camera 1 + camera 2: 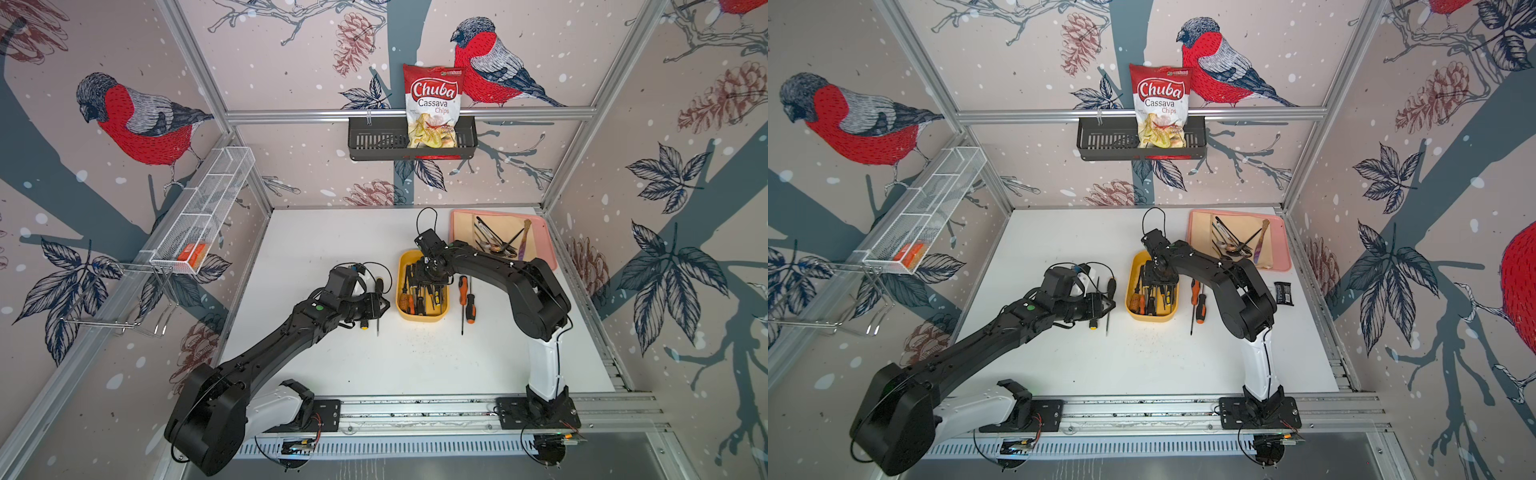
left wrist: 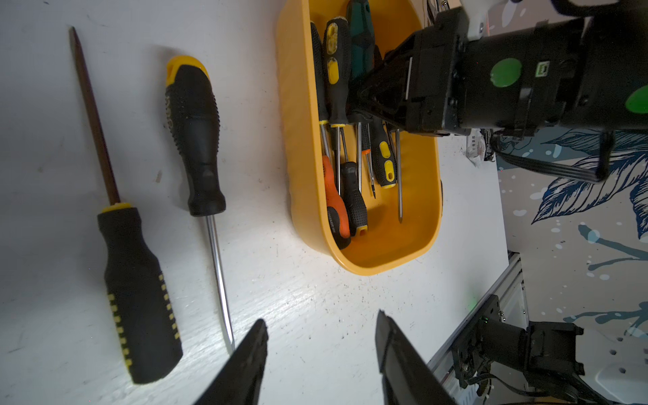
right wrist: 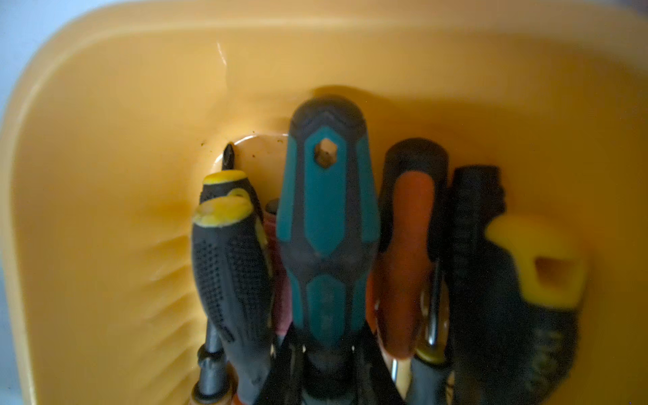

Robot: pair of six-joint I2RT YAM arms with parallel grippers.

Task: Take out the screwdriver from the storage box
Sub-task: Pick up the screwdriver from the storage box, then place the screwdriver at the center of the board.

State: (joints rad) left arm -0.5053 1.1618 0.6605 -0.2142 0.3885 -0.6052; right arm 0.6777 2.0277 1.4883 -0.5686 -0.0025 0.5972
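The yellow storage box (image 1: 422,318) (image 1: 1152,318) lies mid-table and holds several screwdrivers. My right gripper (image 1: 432,278) (image 1: 1160,282) reaches down into it. In the right wrist view its fingers (image 3: 326,347) press on both sides of the dark neck of a teal-and-grey screwdriver (image 3: 328,228), which lies among the other handles inside the box (image 3: 105,140). My left gripper (image 1: 384,305) (image 2: 321,324) hovers open and empty over the table, left of the box (image 2: 385,259).
Two black-and-yellow screwdrivers (image 2: 194,133) (image 2: 136,298) lie left of the box, and two orange ones (image 1: 462,286) (image 1: 470,307) lie to its right. A pink tray (image 1: 548,249) of cutlery sits back right. A black basket (image 1: 374,141) with a chips bag hangs on the rear wall.
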